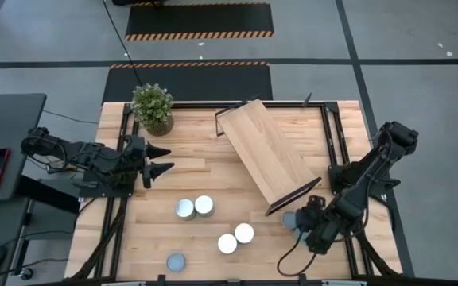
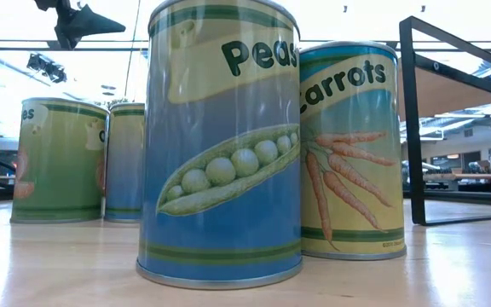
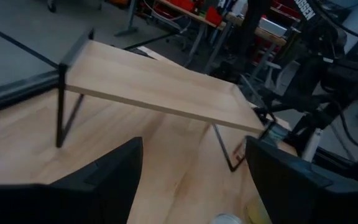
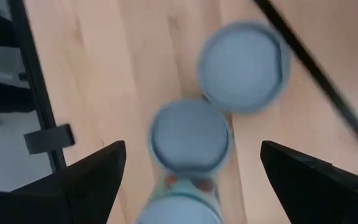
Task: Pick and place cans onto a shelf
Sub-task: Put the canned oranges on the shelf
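No can was found on the shelf (image 1: pixel 267 152); its board was bare, so every placement was judged outstanding. Several cans (image 1: pixel 193 207) were seen on the tabletop (image 1: pixel 213 179) in front of the shelf, with a blue-grey cluster (image 4: pixel 189 134) at its near bracket, beneath the right gripper (image 1: pixel 315 228), whose fingers were spread wide and empty. The left gripper (image 1: pixel 159 159), beside the potted plant (image 1: pixel 153 108), was likewise parted and empty.

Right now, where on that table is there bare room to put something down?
The shelf top is bare. Open tabletop lies between the potted plant and the shelf, and ahead of the left gripper. It's crowded near the right gripper, where cans cluster.
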Motion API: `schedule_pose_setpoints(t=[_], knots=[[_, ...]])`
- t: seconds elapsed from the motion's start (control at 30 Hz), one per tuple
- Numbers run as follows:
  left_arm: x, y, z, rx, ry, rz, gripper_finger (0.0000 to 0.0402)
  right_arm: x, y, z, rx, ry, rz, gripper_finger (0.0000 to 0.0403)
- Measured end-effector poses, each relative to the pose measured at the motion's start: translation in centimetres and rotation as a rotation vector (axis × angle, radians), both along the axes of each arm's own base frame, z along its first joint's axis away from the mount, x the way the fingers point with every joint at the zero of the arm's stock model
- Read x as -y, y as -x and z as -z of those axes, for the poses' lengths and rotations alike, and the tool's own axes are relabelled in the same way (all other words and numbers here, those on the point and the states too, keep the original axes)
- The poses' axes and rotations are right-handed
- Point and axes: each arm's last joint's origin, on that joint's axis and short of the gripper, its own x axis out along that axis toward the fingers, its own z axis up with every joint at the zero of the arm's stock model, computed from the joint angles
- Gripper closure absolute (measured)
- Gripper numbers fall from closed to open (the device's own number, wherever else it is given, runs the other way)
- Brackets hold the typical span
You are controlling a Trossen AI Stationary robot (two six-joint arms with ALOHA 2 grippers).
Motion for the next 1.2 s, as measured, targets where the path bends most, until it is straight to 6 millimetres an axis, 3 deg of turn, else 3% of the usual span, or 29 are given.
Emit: schedule_pose_setpoints(t=[0.27,0.47,0.63,0.87,1.03,1.2], knots=[[0.2,-0.1,0.1,-0.005,0.042,0.069,0.0111,-1.9,-2.0,-1.9,0.115,0.124,-0.056,0.0023],[1.4,-1.8,1.3,-0.117,0.072,0.241,0.0111,-2.6,-2.7,-2.3,0.158,0.019,-0.050,0.0023],[2.7,-3.6,3.2,-0.288,0.121,0.388,0.0111,-2.6,-2.9,-2.5,0.094,-0.057,-0.063,0.0023],[4.2,-3.5,6.1,-0.600,0.217,0.556,0.0111,-2.6,-3.2,-5.7,0.100,-0.059,-0.075,0.0024],[5.1,-2.8,7.2,-0.734,0.168,0.604,0.0111,-2.1,-3.0,-8.6,0.146,0.008,-0.069,0.0024],[6.0,-3.2,8.2,-0.802,0.132,0.665,0.0111,-1.3,-3.3,-10.1,0.180,0.070,-0.057,0.0024]])
